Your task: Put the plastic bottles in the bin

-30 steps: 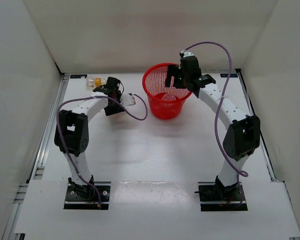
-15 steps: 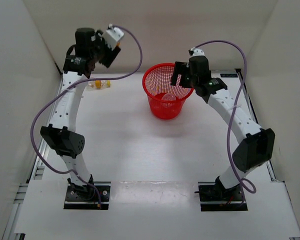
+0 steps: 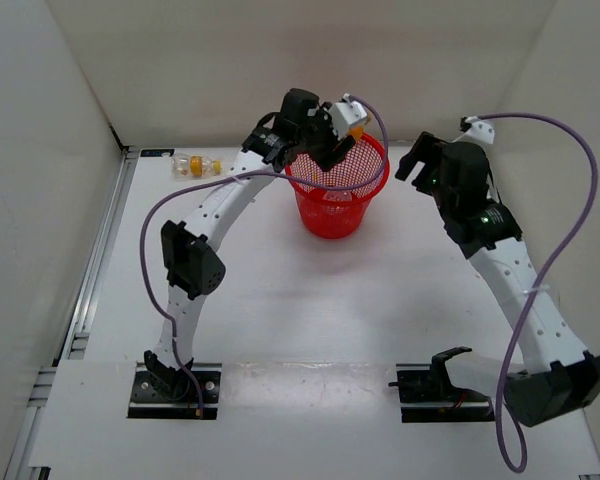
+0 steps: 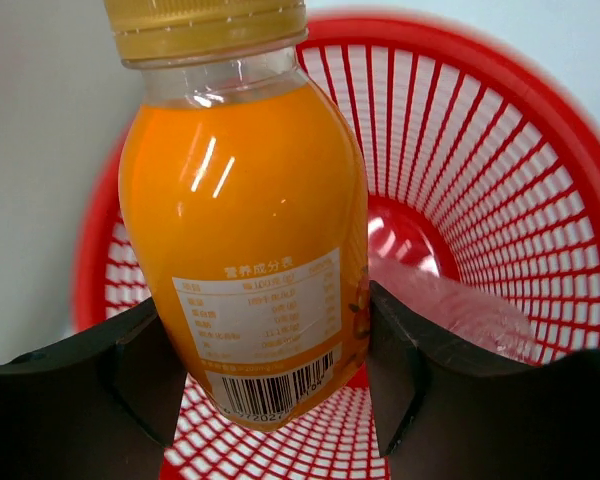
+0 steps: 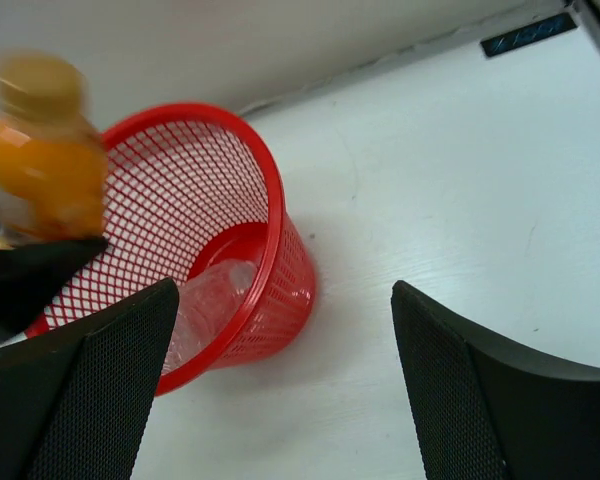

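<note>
Check the right gripper first. Its jaws are spread wide and hold nothing. It hangs to the right of the bin, off the rim, so you can judge that it is parked there to leave the mouth free for the other arm.

The bin stands upright on the table. A slim clear bottle lies on its base, so count that one as delivered.

The left gripper is closed part-way on the orange bottle, one finger pressing each side of the label band near the bottom. The gold cap points away from the wrist. The bottle hangs over the bin's opening, so it should fall inside the mesh once you open the jaws.

At the far left edge of the table, the clear bottle with the orange cap lies on its side, well apart from the bin. Treat it as the last pick.
</note>
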Robot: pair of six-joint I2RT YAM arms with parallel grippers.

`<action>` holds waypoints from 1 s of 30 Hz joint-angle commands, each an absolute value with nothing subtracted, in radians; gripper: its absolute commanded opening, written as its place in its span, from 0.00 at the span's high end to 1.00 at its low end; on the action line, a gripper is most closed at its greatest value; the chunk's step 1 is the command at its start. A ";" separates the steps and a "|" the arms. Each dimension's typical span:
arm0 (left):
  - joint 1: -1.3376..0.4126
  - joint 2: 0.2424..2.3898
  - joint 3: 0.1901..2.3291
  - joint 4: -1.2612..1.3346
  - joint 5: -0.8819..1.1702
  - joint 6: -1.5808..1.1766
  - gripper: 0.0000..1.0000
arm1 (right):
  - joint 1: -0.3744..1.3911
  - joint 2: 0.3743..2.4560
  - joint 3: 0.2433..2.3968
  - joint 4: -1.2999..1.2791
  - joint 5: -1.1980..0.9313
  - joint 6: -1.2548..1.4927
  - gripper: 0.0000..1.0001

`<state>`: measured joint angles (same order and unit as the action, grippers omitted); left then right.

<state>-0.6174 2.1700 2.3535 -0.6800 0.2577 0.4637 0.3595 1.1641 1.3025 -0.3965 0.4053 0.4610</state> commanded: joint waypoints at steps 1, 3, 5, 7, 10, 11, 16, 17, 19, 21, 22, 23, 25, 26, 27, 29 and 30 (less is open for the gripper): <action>-0.609 2.092 2.338 -0.680 0.233 0.393 0.39 | 0.357 1.120 1.281 -0.373 0.453 0.439 0.10; -0.609 2.067 2.277 -0.680 0.224 0.358 0.21 | 0.357 1.111 1.270 -0.373 0.453 0.426 0.10; -0.621 2.033 2.205 -0.680 0.215 0.335 0.07 | 0.348 1.111 1.261 -0.373 0.453 0.426 0.10; -0.633 2.010 2.175 -0.680 0.177 0.334 0.00 | 0.348 1.111 1.261 -0.373 0.453 0.416 0.10; -0.643 1.987 2.206 -0.680 0.132 0.275 0.00 | 0.348 1.120 1.291 -0.373 0.427 0.416 0.10; -0.643 1.971 2.221 -0.680 0.132 0.265 0.00 | 0.348 1.132 1.301 -0.364 0.404 0.416 0.10; -0.643 1.893 2.255 -0.680 -0.007 0.397 0.00 | 0.348 1.184 1.350 -0.353 0.370 0.394 0.09; -0.643 1.882 2.246 -0.667 -0.090 0.428 0.00 | 0.348 1.193 1.368 -0.341 0.370 0.385 0.09; -0.574 1.872 2.235 -0.667 -0.156 0.480 0.00 | 0.348 1.227 1.388 -0.330 0.370 0.364 0.09; -0.481 1.871 2.235 -0.667 -0.228 0.489 0.00 | 0.337 1.255 1.425 -0.310 0.350 0.353 0.09; -0.453 1.882 2.235 -0.667 -0.244 0.527 0.00 | 0.325 1.287 1.439 -0.301 0.350 0.353 0.09; -0.428 1.893 2.235 -0.667 -0.299 0.555 0.00 | 0.325 1.305 1.454 -0.284 0.341 0.353 0.09; -0.374 1.958 2.235 -0.667 -0.363 0.664 0.00 | 0.304 1.366 1.514 -0.262 0.321 0.353 0.09; -0.359 1.991 2.235 -0.658 -0.432 0.702 0.00 | 0.304 1.391 1.538 -0.238 0.311 0.353 0.09; -0.332 2.026 2.235 -0.658 -0.460 0.737 0.00 | 0.292 1.438 1.563 -0.223 0.301 0.344 0.09; -0.301 2.136 2.276 -0.658 -0.501 0.817 0.00 | 0.279 1.489 1.650 -0.189 0.290 0.344 0.09; -0.285 2.173 2.290 -0.658 -0.511 0.840 0.00 | 0.266 1.541 1.681 -0.189 0.267 0.344 0.09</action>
<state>-0.2966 2.0521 2.2742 -0.6197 -0.3920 0.6971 0.2890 1.4754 1.5818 -0.2859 0.3145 0.3687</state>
